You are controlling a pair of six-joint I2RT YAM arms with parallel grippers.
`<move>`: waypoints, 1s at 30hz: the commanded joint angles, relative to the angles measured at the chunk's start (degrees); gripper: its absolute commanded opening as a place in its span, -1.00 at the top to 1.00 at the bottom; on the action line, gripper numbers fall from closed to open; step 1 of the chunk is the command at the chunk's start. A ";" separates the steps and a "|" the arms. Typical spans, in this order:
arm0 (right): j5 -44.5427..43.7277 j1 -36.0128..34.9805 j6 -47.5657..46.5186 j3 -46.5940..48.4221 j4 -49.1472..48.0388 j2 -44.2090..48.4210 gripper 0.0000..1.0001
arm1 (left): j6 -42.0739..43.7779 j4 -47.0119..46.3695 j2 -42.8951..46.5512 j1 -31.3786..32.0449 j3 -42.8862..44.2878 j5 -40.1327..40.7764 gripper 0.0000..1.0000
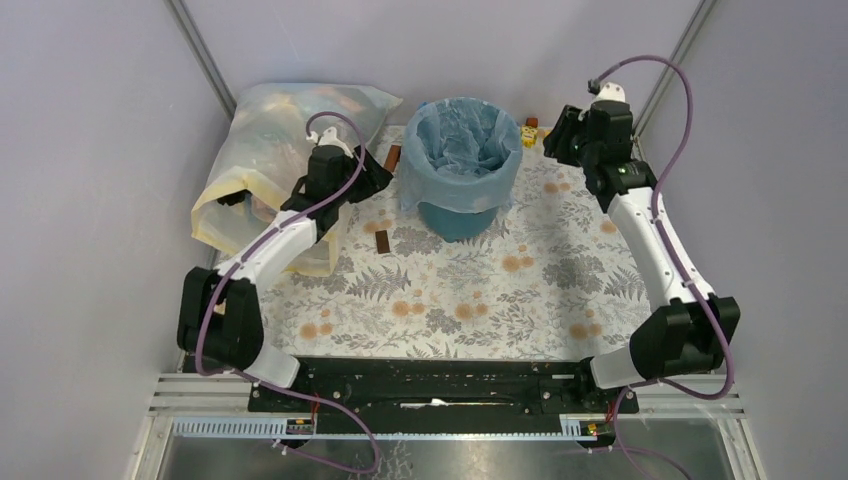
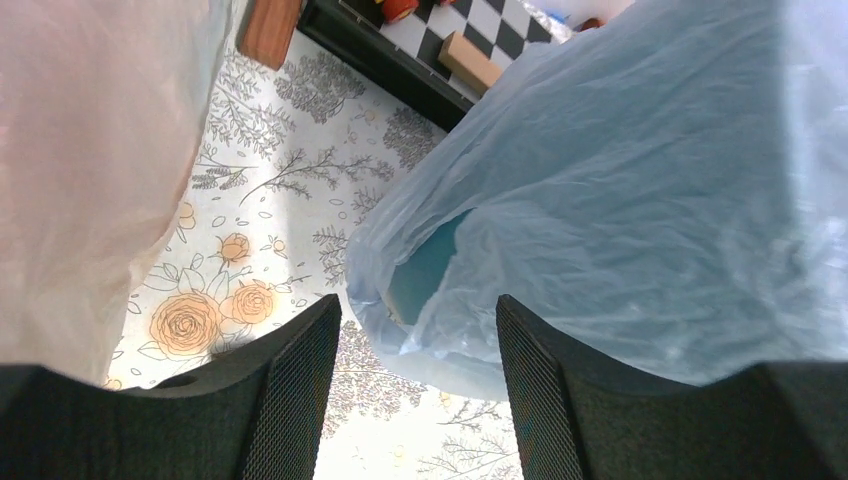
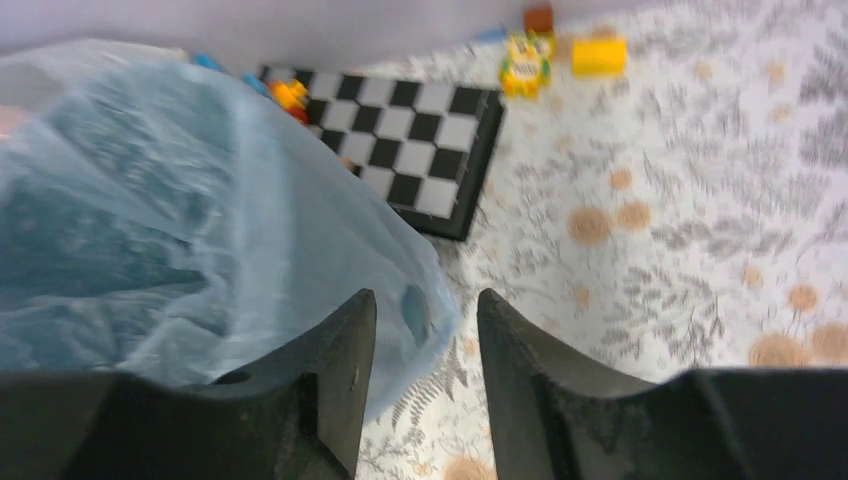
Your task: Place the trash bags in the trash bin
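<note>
Blue trash bag [image 1: 465,140] over trash bin [image 1: 458,222]; left gripper [image 2: 418,305] and right gripper [image 3: 425,300] part-open, empty

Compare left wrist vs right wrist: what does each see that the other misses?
Left wrist only: the yellowish sack along the left edge, a brown block at the top, and a clear strip of the teal bin wall under the bag's hem.
Right wrist only: a yellow toy figure and a yellow block beyond the checkerboard.
Both: the pale blue bag draped over the bin, the checkerboard, the floral cloth, and their own fingers, left gripper and right gripper, jaws apart.
</note>
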State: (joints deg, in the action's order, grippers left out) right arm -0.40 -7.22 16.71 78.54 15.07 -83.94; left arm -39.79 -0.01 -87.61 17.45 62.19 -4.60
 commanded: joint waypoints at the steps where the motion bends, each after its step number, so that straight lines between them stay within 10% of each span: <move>1: 0.09 -4.08 -3.60 7.85 2.07 1.84 0.11 | 2.65 2.10 5.97 -0.05 -0.22 1.04 -0.22; 8: 2.10 -13.89 -8.58 22.44 10.16 -7.35 0.98 | 2.85 3.08 10.98 1.35 -2.27 -2.06 -0.20; 30: -2.76 -24.74 -18.94 52.09 38.59 -40.00 1.00 | 3.34 -3.60 4.93 2.57 -2.59 -5.33 -0.18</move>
State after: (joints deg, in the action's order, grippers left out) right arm -1.28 -30.92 0.23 128.38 49.43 -122.50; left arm -36.91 1.04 -80.86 19.62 57.60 -8.19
